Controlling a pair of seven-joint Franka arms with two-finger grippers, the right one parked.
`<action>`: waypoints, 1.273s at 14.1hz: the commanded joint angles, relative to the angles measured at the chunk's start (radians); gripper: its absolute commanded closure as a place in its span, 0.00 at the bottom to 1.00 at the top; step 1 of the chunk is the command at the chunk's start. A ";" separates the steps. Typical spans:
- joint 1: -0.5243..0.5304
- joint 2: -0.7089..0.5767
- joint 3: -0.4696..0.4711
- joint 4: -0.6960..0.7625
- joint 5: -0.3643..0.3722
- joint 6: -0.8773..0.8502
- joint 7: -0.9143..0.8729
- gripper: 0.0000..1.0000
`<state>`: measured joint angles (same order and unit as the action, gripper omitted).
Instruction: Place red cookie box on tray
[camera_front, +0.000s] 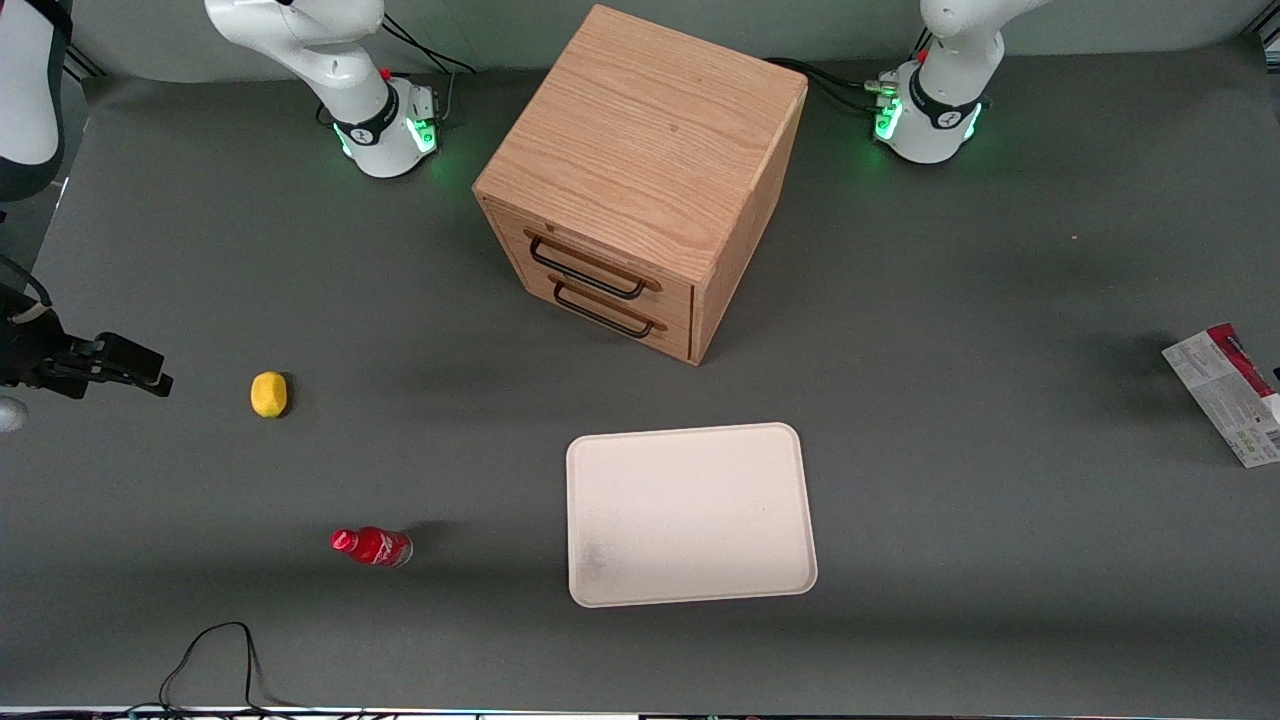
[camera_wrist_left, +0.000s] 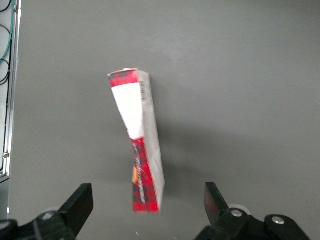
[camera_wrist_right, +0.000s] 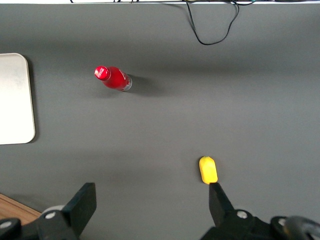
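1. Front view: the box (camera_front: 1228, 392) lies at the working arm's end of the table, well apart from the tray (camera_front: 690, 514), which sits in front of the cabinet (camera_front: 640, 180) and nearer the camera. The working arm's claw does not show here. A lemon (camera_front: 268, 393) and a red bottle (camera_front: 372, 546) lie toward the parked arm's end, out of the way. As I judge it, the step in hand is the reach and grasp, and the carry to the tray is all still to do.

2. Left wrist view: the claw (camera_wrist_left: 148, 210) hangs above the box (camera_wrist_left: 139, 145), released, its fingers (camera_wrist_left: 80, 205) spread wide with nothing between them. The box appears to stand on a long edge, leaning, with one end in line with the gap between the fingers and the rest stretching away from it. To do this well, I would centre the claw over the box's middle, turn it so the fingers face the two broad faces, then lower and close across the thin side; a slim leaning carton could tip if nudged.

3. Right wrist view: one end of the tray, a cabinet corner, a cable, the bottle (camera_wrist_right: 113, 78), the lemon and the parked arm's fingers show; no box, no working claw.
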<state>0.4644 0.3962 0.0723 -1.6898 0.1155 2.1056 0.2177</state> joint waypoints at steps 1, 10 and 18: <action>0.025 0.087 0.001 0.035 0.004 0.083 0.029 0.01; 0.013 0.239 0.024 0.038 -0.051 0.208 0.034 0.65; -0.024 0.211 0.058 0.057 -0.040 0.084 0.063 1.00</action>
<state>0.4877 0.6321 0.1118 -1.6626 0.0768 2.2765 0.2618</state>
